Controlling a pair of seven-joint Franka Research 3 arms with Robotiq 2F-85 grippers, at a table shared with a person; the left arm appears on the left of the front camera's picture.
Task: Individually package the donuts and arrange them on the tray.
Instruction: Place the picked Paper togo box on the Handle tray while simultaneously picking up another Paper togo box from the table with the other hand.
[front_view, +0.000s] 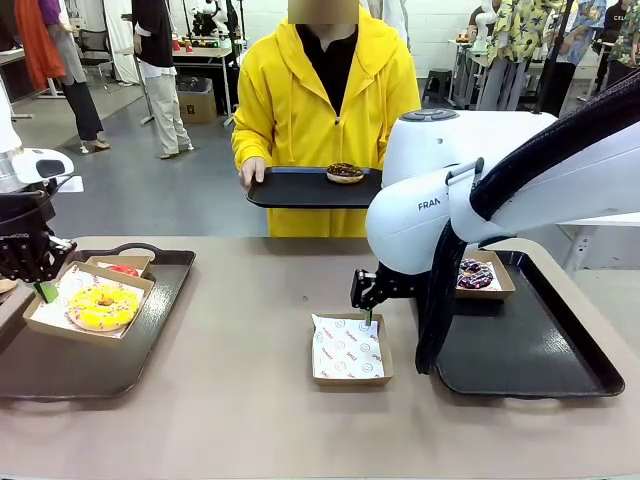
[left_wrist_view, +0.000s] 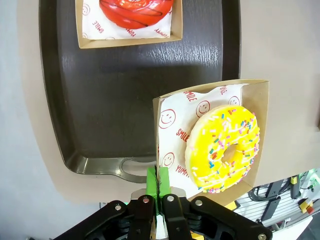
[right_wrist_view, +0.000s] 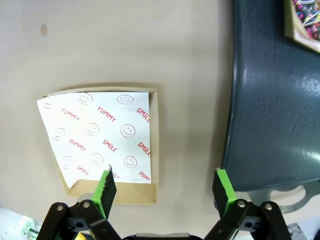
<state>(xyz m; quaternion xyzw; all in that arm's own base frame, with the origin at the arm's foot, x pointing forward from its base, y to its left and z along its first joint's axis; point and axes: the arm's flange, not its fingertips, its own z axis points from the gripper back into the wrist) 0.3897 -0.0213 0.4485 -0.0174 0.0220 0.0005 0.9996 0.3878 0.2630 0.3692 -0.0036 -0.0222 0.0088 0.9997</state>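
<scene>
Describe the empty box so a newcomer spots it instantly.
Start at the tan table, in the gap between the left tray and right tray. The empty box lies there, nearer the right tray, below the open right end effector. Unlike the other boxes, it sits off any tray and holds only smiley-printed paper, no donut.

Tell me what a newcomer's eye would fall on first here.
The bright yellow sprinkled donut in its box, whose edge the left claw pinches at the left tray. Across the table a person in a yellow hoodie holds a black tray bearing a chocolate donut, and the right claw hangs open above the rim of an empty paper-lined box.
</scene>
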